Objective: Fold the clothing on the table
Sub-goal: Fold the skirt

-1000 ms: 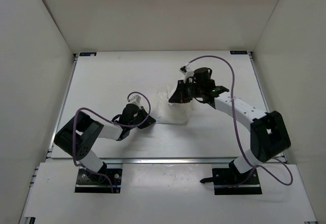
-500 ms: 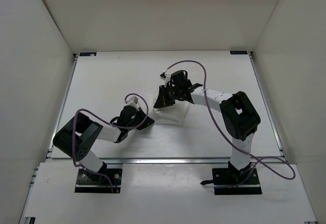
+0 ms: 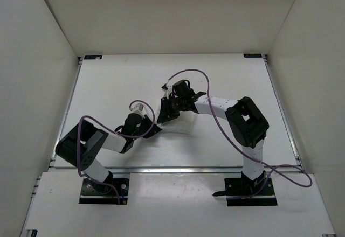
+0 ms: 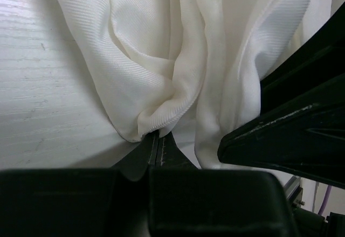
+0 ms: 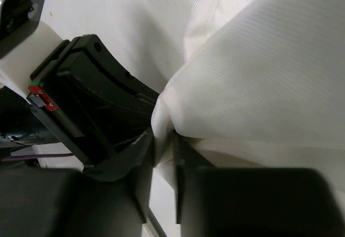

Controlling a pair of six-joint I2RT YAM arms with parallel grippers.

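Observation:
The clothing is a small white bundle on the table, partly hidden under my right arm. My left gripper sits at the bundle's left edge. In the left wrist view it is shut on a creased corner of the clothing. My right gripper has reached across the bundle and hovers just beside the left one. In the right wrist view its jaws stand a little apart, with a folded edge of the clothing still lying between the fingertips.
Metal rails run along the table's near edge, and white walls enclose the other sides. The two grippers are nearly touching; the left gripper's black body fills the left of the right wrist view.
My right gripper has swept left across the clothing, drawing its far edge over toward the left gripper, and its jaws have parted slightly. The left gripper has stayed shut in place.

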